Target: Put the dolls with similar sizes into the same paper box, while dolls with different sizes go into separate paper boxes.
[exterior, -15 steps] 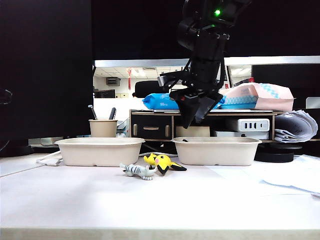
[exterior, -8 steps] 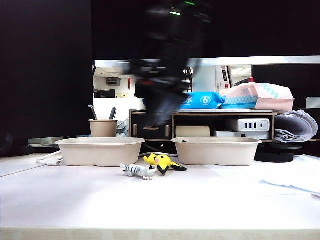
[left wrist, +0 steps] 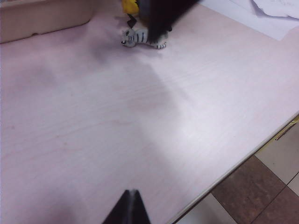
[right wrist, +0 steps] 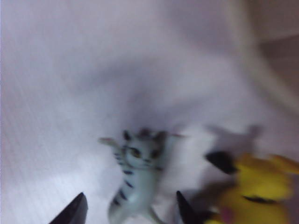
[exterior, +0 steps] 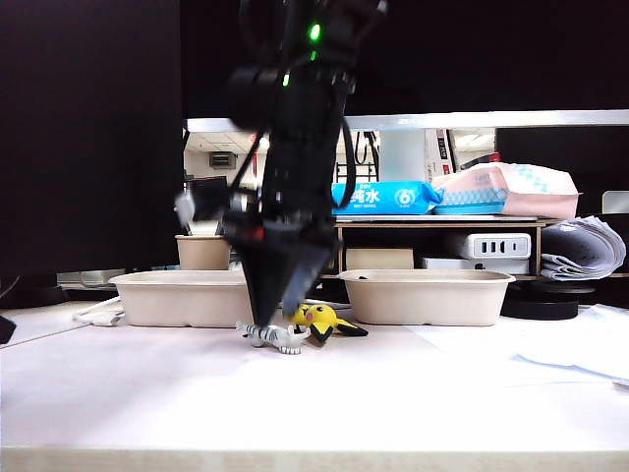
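A tiny white-grey striped doll [exterior: 273, 337] [left wrist: 140, 37] [right wrist: 138, 182] lies on the table in front of the gap between two beige paper boxes, the left box [exterior: 197, 295] [left wrist: 42, 18] and the right box [exterior: 428, 295]. A yellow-and-black doll [exterior: 324, 321] [right wrist: 257, 191] lies right beside it. My right gripper [exterior: 278, 320] [right wrist: 131, 198] points down over the striped doll, open, one finger on each side of its body and not closed on it. My left gripper [left wrist: 131, 205] is shut and empty, low over bare table near the front edge.
A beige cup with pens [exterior: 202, 252] stands behind the left box. A shelf with tissue packs [exterior: 393, 197] runs along the back. Stacked papers [exterior: 580, 246] lie at the right. The table's front edge [left wrist: 233, 172] is close to my left gripper.
The right arm has swung left from above the right box and come down over the striped doll. Both dolls on the table lie where they were.
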`<state>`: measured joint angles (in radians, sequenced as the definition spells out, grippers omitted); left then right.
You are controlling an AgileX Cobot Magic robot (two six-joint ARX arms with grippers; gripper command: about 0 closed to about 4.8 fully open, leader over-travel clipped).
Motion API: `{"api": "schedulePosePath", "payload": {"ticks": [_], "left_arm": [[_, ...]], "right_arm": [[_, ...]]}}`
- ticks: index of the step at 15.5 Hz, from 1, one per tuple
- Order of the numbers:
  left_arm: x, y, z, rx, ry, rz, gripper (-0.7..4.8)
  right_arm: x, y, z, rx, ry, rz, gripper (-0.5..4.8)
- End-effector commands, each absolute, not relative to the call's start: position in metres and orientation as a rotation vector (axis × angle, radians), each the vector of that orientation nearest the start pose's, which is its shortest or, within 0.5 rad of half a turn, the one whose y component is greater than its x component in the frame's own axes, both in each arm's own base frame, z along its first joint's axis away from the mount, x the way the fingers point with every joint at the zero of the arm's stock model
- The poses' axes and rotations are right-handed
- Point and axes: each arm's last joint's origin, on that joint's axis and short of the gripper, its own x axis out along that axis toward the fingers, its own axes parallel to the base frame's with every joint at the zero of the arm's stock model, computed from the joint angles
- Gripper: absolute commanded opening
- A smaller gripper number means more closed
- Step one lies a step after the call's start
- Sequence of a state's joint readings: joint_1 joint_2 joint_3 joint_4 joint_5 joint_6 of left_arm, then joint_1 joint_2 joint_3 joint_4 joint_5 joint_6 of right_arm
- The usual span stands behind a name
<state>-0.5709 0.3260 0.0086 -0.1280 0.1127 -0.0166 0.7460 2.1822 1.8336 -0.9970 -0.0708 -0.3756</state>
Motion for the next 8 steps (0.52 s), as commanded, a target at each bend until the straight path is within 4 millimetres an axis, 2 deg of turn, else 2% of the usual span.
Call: {"api": "schedulePosePath", "payload": {"ticks": [1, 8], "left_arm": [[0.0899, -0.0616, 0.1281, 0.087, 0.437, -0.67, -0.05], [0.0925, -0.0576, 0.1283, 0.061, 0.44, -0.626, -0.05]], "right_arm": [[0.3277, 0.3023, 0.1932, -0.761, 1.181, 0.933, 2.43], [0.3344, 0.3024, 0.1869, -0.75, 1.163, 0.924, 2.41]]}}
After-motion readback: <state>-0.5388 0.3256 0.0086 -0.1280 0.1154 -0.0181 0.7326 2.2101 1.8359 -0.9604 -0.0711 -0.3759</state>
